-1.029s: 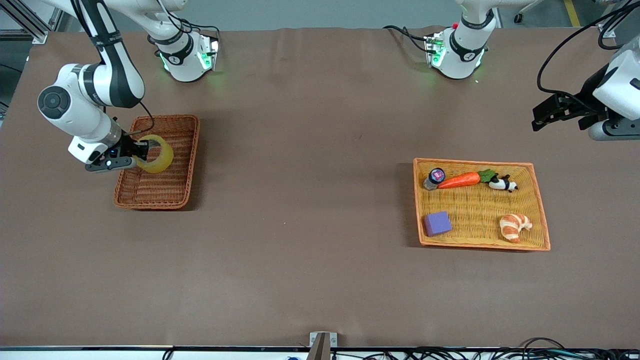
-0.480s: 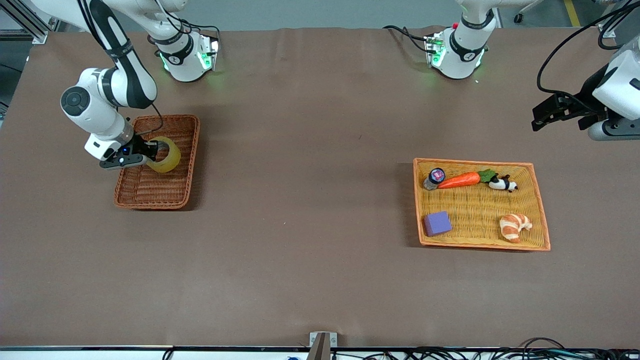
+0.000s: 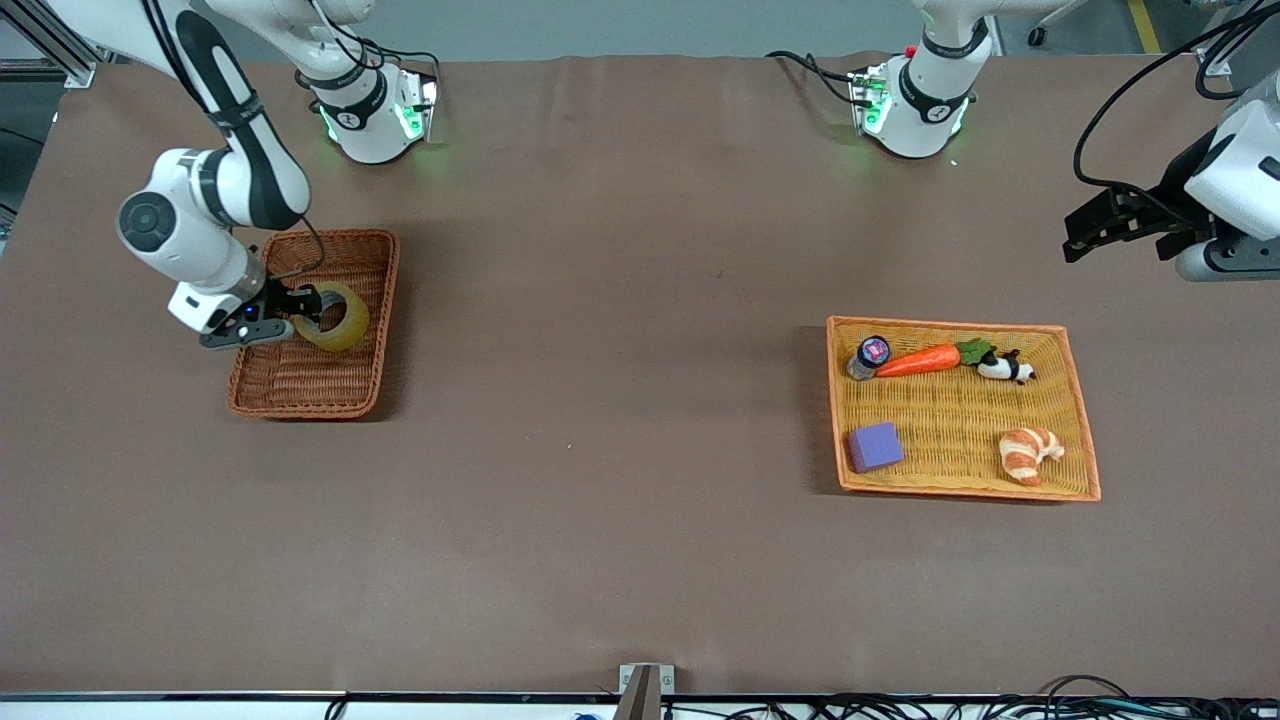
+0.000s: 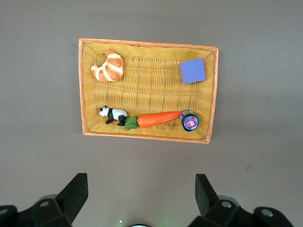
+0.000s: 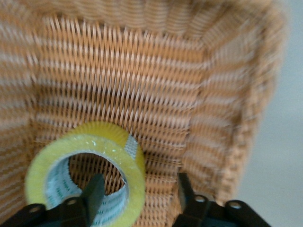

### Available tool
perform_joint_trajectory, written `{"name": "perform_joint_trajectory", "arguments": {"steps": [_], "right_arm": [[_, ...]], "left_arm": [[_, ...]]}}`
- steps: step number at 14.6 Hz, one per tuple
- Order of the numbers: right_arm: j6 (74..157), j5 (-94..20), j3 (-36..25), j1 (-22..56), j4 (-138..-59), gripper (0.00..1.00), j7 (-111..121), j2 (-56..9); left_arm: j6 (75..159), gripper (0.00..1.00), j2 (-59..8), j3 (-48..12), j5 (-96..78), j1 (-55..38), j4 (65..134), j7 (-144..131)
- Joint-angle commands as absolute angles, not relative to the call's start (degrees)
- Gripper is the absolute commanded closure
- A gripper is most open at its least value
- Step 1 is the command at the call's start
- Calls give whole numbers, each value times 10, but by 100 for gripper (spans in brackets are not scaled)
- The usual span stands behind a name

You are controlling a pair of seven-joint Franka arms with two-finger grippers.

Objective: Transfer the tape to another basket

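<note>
A: White shells with black joint bands are seen on both arms, green lights at the bases.
B: Black cables too; a blue LED, probably, on the right gripper [image 3: 300,312].

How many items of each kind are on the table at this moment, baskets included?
Wicker baskets: 2 (dark basket, shallow tray)
Tape rolls: 1 (tape, in the dark basket)
Toy foods: 2 (carrot, croissant)
Panda figures: 1 (panda)
Purple blocks: 1 (block)
Small capped bottles: 1 (bottle)
Total: 8
</note>
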State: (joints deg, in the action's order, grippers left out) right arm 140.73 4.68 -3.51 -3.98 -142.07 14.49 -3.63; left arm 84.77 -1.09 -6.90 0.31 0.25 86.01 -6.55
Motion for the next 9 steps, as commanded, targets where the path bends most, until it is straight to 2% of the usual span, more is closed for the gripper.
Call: {"name": "perform_joint_trajectory", "arguments": {"steps": [1,4,9], "right_arm": [[1252,44,-25,-47,-1305,0,139,10],[1153,40,-23,-46,-1194,0,90,30],[1008,1,-25,-30,-1016,0,-8,27]], "left_arm": [[853,0,-4,-68,-6,4,867,-53],[853,0,-4,-68,-6,5,867,-52],[853,0,-4,-68,-7,6,867,-52]]}}
